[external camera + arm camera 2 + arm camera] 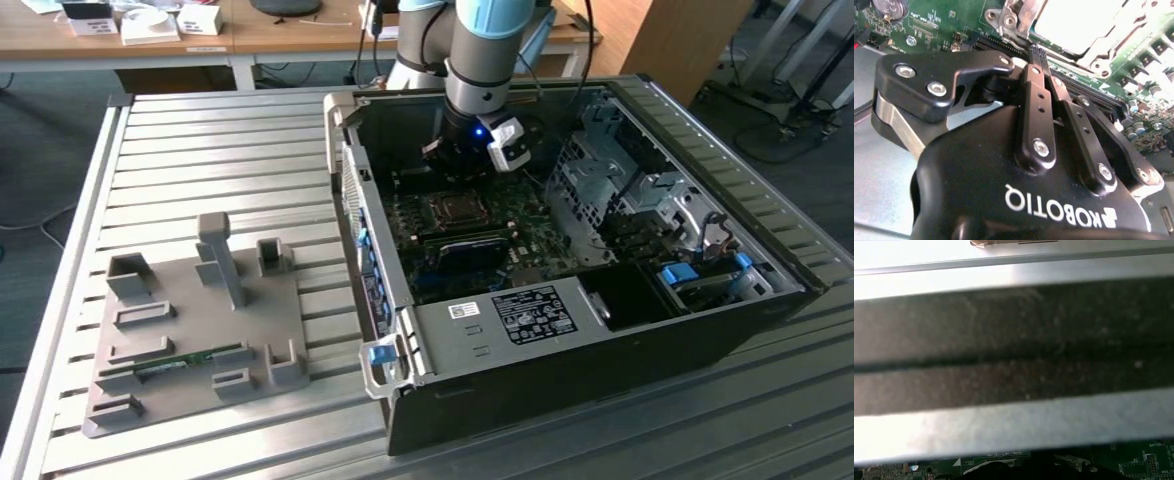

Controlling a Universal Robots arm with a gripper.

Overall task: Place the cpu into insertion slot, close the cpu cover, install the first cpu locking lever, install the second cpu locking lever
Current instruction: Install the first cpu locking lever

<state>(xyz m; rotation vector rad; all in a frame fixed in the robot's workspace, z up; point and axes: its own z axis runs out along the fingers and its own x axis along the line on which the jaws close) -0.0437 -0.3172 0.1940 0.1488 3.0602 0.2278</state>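
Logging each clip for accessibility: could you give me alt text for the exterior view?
A robot arm reaches down into an open computer case on a slatted metal table, its hand just above the motherboard's insertion slot. A grey fixture tray sits on the exterior view's left.

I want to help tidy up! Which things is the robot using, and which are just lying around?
Job: small square metal-rimmed insertion slot; dark green motherboard around it; the arm's black jaws near the slot.
Lying about: grey plastic holder tray with posts; thin green memory stick in it; white boxes on wooden desk.
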